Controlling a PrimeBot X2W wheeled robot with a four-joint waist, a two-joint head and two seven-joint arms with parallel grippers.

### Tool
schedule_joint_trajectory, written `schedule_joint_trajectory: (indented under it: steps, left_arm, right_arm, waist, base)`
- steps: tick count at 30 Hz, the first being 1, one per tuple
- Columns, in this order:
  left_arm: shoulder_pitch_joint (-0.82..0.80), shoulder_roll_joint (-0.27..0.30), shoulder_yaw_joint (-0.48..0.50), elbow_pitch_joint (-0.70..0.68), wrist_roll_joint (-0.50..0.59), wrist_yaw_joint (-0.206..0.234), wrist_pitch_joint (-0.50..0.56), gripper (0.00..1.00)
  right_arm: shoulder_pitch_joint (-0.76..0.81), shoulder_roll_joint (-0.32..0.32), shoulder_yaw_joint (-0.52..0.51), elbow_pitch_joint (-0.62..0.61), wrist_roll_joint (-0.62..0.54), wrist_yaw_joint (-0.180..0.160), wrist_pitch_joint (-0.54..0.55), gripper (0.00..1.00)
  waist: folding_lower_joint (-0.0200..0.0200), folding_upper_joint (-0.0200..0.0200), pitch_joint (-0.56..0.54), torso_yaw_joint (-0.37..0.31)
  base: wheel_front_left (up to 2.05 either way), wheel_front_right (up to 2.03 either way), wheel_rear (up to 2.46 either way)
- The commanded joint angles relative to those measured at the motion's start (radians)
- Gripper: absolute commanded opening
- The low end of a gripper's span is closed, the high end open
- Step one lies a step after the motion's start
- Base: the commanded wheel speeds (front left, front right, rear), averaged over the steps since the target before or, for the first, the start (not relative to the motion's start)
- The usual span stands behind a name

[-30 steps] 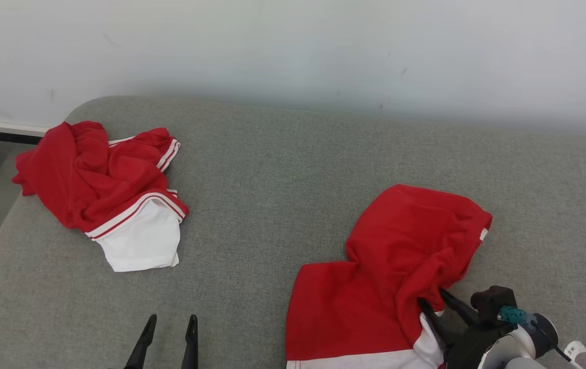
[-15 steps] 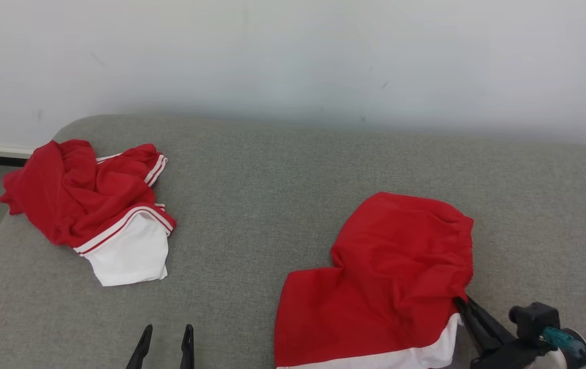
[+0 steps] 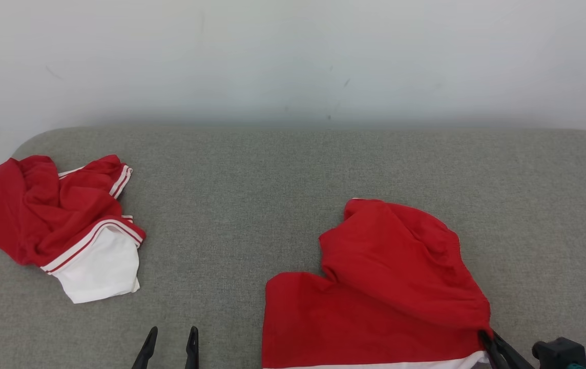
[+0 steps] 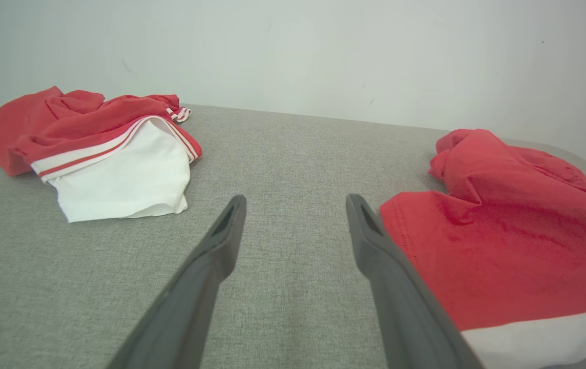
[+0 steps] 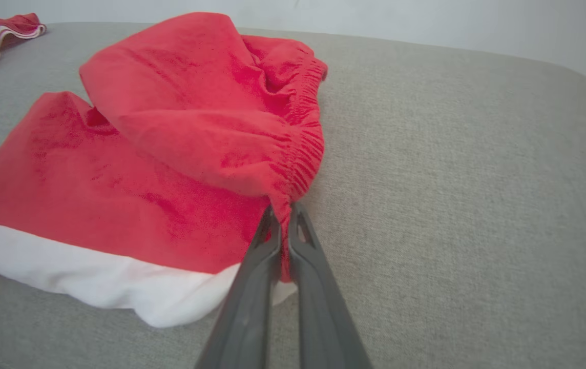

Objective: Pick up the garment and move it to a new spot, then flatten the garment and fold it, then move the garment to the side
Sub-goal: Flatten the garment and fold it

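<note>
A red garment (image 3: 385, 287) with a white hem lies rumpled on the grey cushioned surface at the lower right, also seen as the garment (image 5: 180, 143) and the garment (image 4: 508, 225). My right gripper (image 5: 284, 210) is shut on the elastic waistband's near corner, a fold of red cloth pinched between its fingers; the right gripper (image 3: 488, 335) shows at the bottom right. My left gripper (image 4: 295, 205) stands open over bare grey fabric just left of the garment, nothing between its fingers; the left gripper (image 3: 171, 332) sits at the bottom edge.
A second red and white garment (image 3: 62, 225) lies bunched at the surface's left end, also the second garment (image 4: 93, 143). A white wall (image 3: 293, 56) runs behind the grey surface (image 3: 252, 195), whose rounded corners show at left and right.
My right gripper has shut on the garment's waistband and drawn it toward the near right. The head camera has shifted, so the whole scene sits lower and further left.
</note>
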Motion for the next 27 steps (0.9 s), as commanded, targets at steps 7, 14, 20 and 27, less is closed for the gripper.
schedule_joint_trajectory:
  steps: [7, 14, 20, 27]
  left_arm:
    - [-0.029, -0.001, -0.017, 0.013, -0.003, -0.006, -0.003, 1.00]
    - [-0.052, -0.001, -0.051, 0.017, -0.016, 0.000, -0.003, 1.00]
    - [-0.048, -0.001, -0.067, 0.022, -0.017, 0.003, -0.003, 1.00]
    - [-0.012, -0.001, -0.035, 0.011, 0.003, 0.005, -0.003, 1.00]
  right_arm:
    - [-0.077, 0.022, 0.036, -0.064, -0.091, -0.002, 0.111, 0.00]
    - [-0.238, 0.064, 0.136, 0.122, -0.117, -0.002, 0.124, 0.00]
    - [-0.319, 0.101, 0.184, 0.298, -0.079, -0.002, 0.040, 1.00]
    - [-0.288, 0.055, 0.210, 0.262, 0.022, -0.002, -0.106, 1.00]
  waist:
    - [0.0000, -0.0001, 0.005, 0.037]
    - [0.0000, -0.0001, 0.011, 0.110]
    - [0.0000, -0.0001, 0.002, 0.144]
    - [0.0000, -0.0001, -0.011, 0.094]
  base:
    - [0.00, 0.00, 0.00]
    - [0.00, 0.00, 0.00]
    - [0.00, 0.00, 0.00]
    - [0.00, 0.00, 0.00]
